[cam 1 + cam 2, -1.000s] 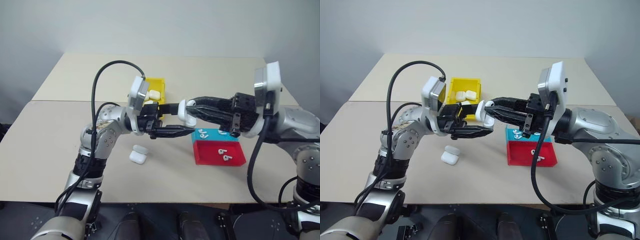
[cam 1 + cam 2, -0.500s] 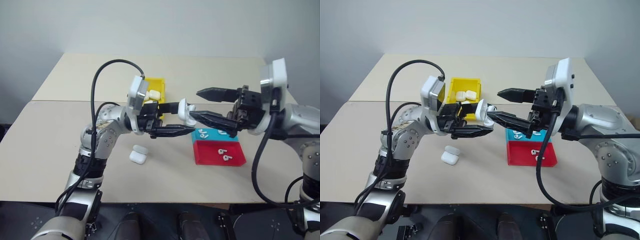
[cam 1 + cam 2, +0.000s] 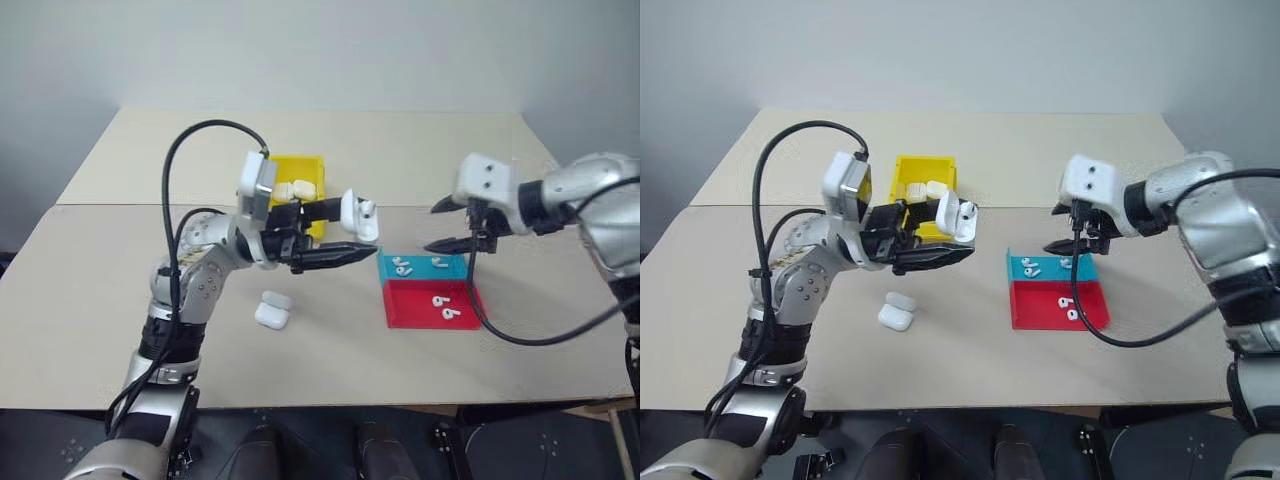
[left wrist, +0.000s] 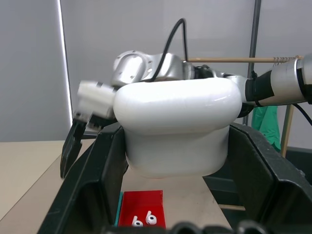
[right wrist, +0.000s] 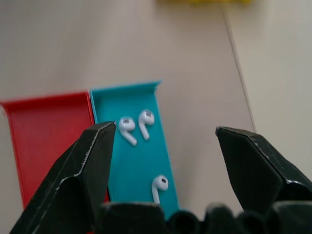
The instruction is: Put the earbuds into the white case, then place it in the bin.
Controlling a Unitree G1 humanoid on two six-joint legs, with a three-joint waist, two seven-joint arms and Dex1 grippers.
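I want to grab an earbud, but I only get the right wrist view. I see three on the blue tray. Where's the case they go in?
Observer: The left gripper holds the white case up above the table, and its lid looks open.
Operator: Are there more earbuds anywhere?
Observer: Yes, two earbuds lie in the red tray.
Operator: And what's in the bin?
Observer: The yellow bin, on the far side of the left gripper, already has other white cases in it.
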